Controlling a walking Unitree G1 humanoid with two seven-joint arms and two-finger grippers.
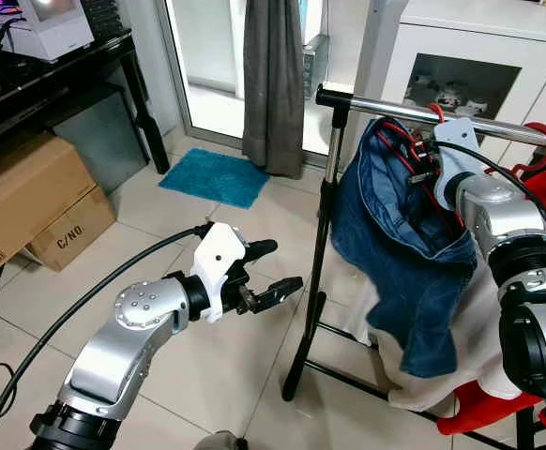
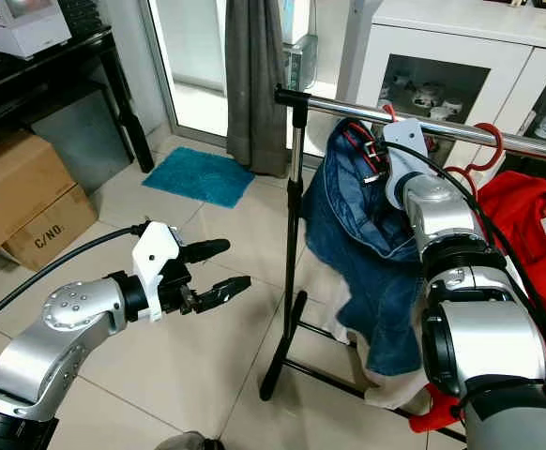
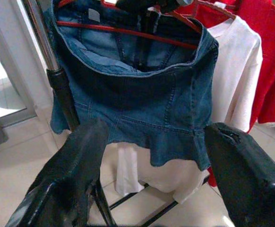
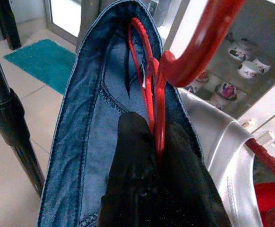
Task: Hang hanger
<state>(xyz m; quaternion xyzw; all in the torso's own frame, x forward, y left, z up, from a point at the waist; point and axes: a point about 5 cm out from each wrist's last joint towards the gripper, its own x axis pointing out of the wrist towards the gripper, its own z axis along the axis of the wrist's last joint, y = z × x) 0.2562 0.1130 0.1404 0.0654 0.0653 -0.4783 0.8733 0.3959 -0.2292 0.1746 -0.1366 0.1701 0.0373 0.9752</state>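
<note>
One right hand (image 4: 158, 142) pinches the red hanger (image 4: 149, 101) at the rail's (image 1: 395, 110) end.

The denim garment (image 1: 400, 253) hangs from the rail (image 1: 414, 112) on its hanger (image 4: 149, 99), the right tool (image 4: 154, 142) beside it. The mat (image 1: 214, 176) and boxes (image 1: 29, 202) lie left of the rail; the cabinet (image 1: 484, 66) stands behind it. The left tool (image 1: 271, 272) sits left of the rail's post.
</note>
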